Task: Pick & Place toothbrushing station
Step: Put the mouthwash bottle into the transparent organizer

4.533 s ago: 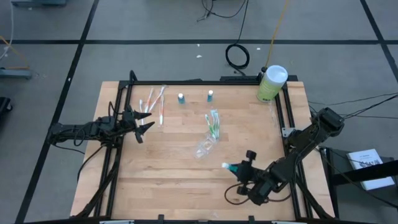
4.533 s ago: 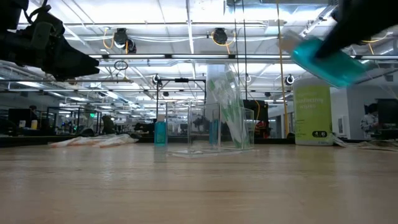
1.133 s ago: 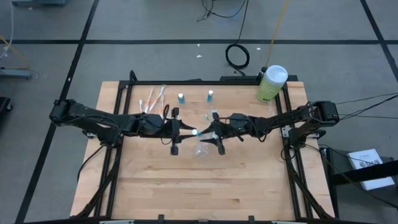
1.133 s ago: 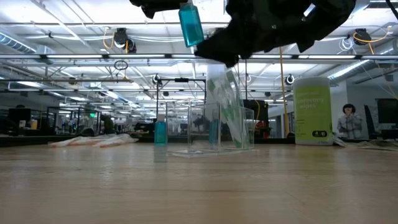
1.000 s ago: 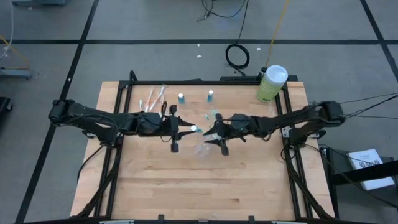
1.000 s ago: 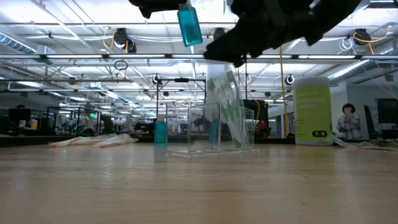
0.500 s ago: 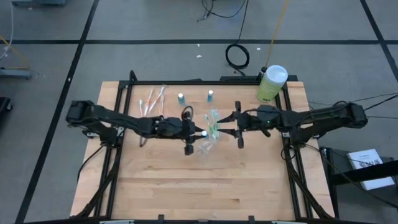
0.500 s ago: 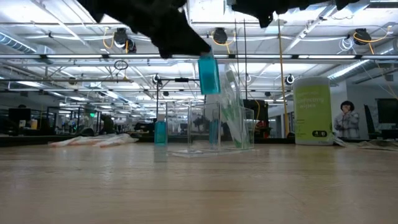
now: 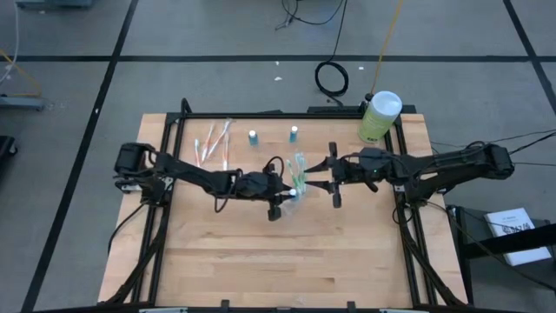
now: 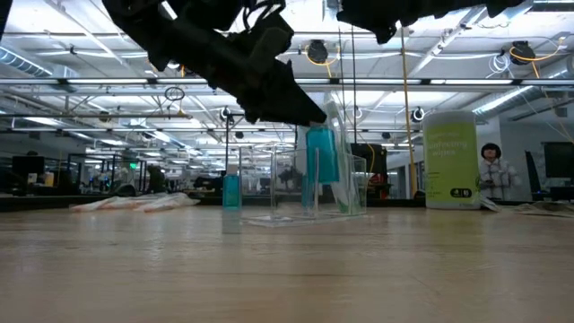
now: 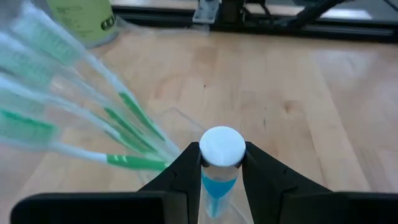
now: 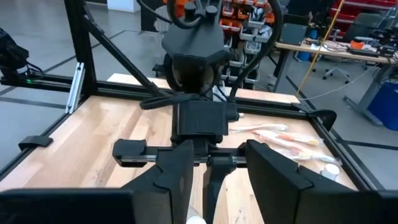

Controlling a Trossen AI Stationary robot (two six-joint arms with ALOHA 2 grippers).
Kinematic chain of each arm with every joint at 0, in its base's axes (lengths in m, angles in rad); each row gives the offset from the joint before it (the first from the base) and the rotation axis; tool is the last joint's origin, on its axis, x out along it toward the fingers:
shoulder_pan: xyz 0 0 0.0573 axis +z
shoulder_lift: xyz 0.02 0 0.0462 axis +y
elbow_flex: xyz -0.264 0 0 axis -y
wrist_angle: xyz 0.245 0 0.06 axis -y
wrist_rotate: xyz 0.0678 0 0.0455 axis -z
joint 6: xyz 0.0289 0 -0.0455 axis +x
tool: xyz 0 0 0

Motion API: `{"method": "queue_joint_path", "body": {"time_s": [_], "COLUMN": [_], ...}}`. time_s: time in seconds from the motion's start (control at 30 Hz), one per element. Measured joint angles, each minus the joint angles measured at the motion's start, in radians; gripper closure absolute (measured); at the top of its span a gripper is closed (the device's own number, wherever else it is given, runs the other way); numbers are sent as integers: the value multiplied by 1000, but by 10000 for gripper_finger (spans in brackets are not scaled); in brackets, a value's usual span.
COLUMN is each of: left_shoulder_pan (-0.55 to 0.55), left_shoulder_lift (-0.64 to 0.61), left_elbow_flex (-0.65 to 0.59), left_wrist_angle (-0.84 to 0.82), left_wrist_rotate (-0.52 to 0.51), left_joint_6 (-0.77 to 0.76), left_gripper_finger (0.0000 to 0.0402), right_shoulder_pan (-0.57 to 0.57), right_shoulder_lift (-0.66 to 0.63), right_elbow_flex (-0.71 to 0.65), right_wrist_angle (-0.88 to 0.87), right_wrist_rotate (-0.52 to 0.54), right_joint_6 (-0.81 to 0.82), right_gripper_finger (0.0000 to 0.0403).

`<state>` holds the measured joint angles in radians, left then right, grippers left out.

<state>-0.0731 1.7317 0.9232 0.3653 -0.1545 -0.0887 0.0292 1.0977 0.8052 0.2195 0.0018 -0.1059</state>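
Observation:
The clear plastic holder [image 10: 285, 190] stands on the table's middle, with green-white toothbrushes [image 9: 300, 167] leaning out of it; they also show in the left wrist view [image 11: 118, 106]. My left gripper [image 9: 287, 193] reaches in from the left and is shut on a small tube [image 11: 221, 147] with a white round end and a blue body, right over the holder. My right gripper [image 9: 335, 183] is open and empty just right of the holder. Pink-white toothbrushes [image 9: 213, 143] rest at the far left, and two blue tubes at the far middle. My left gripper pinches the tube just under its white round end [image 11: 221, 167] between its two fingers. The fingers [image 11: 186, 171] slant down from the table's left. The tube [image 10: 321, 154] hangs upright below them, clear of the table, at the height of the holder's walls; whether it touches the holder I cannot tell.
A big pale-green canister [image 9: 380, 116] with a white lid stands at the table's far right corner. The near half of the wooden table [image 9: 278, 261] is bare. A person shows in the room behind [image 10: 491, 175].
My left gripper has carried the tube toward the table's right and down, from high above the table to the holder. My right gripper has drawn back toward the table's right edge, away from the holder, and has kept still since.

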Motion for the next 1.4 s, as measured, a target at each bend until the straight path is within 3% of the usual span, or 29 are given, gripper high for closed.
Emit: {"method": "queue_joint_path", "body": {"time_s": [1.07,1.4], "left_shoulder_pan": [5,-14], "left_shoulder_lift": [113,115], "left_elbow_flex": [1,-1], "left_wrist_angle": [67,71], "left_wrist_rotate": [16,-65], "left_joint_6": [-20,-19], "left_gripper_finger": [306,85], "right_shoulder_pan": [0,0], "right_shoulder_lift": [0,0], "right_elbow_flex": [-18,-18], "right_wrist_angle": [38,38], "right_wrist_rotate": [-1,-2], "right_joint_6": [-11,-11], "right_gripper_finger": [269,272]}}
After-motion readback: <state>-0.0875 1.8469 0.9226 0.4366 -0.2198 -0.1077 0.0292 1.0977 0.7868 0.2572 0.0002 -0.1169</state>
